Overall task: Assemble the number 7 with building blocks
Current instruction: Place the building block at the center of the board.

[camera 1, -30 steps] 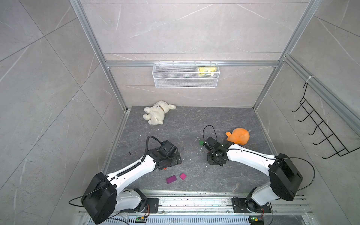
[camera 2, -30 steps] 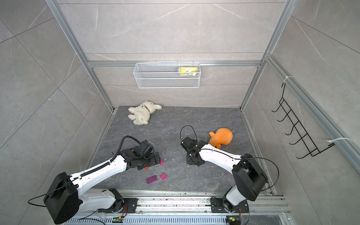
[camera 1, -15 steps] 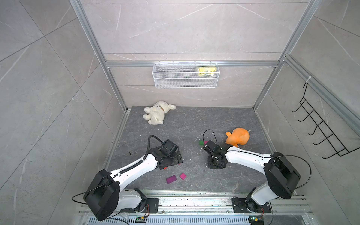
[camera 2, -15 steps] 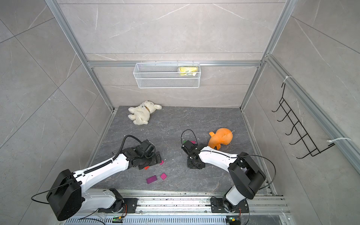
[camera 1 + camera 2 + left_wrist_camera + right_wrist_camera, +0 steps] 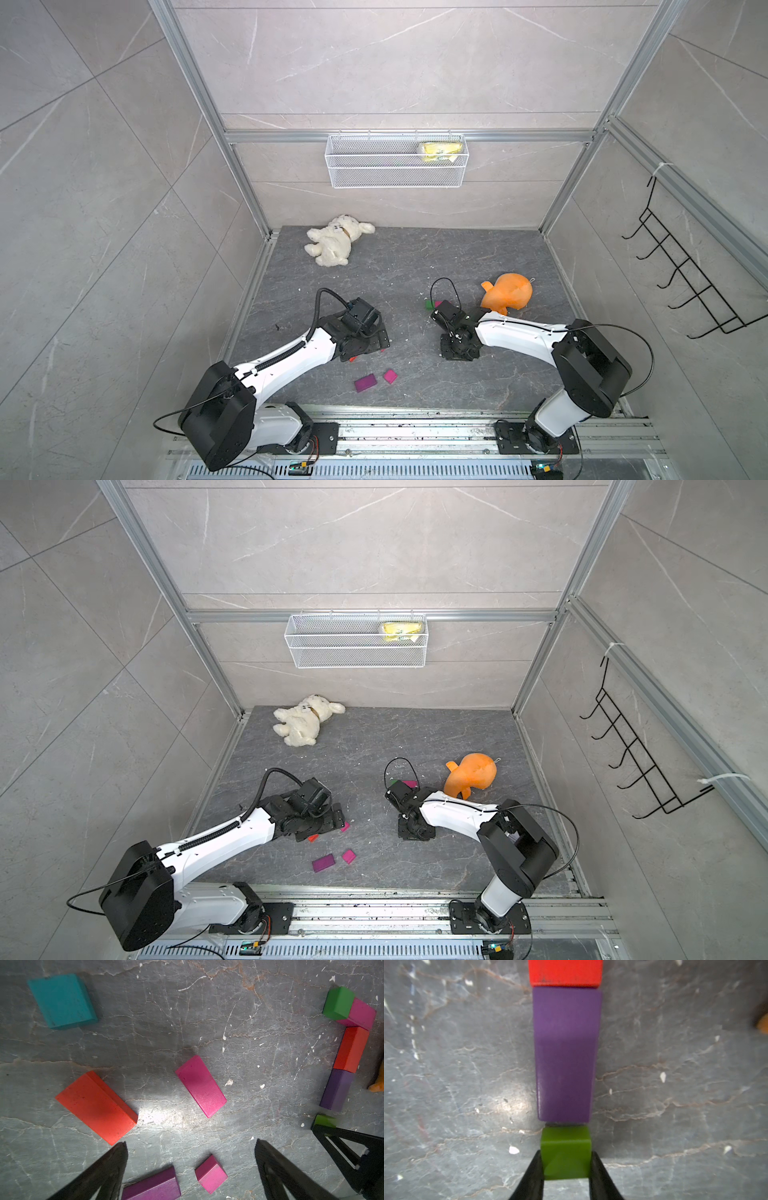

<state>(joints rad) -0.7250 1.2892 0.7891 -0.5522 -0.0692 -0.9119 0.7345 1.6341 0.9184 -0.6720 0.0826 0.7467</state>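
Note:
My right gripper is shut on a small green block, held just off the near end of a purple block with a thin dark gap between them. A red block continues that line. In the left wrist view the number 7 shows as a column topped by green and magenta blocks. My left gripper is open and low over loose building blocks: teal, red, magenta, a pink square and a purple rectangle.
A white plush dog lies at the back left. An orange plush toy sits close behind the right arm. A wire basket hangs on the back wall. Purple and pink blocks lie near the front rail.
The right gripper has shifted slightly toward the front edge with the green block in it. The left arm has hardly moved.

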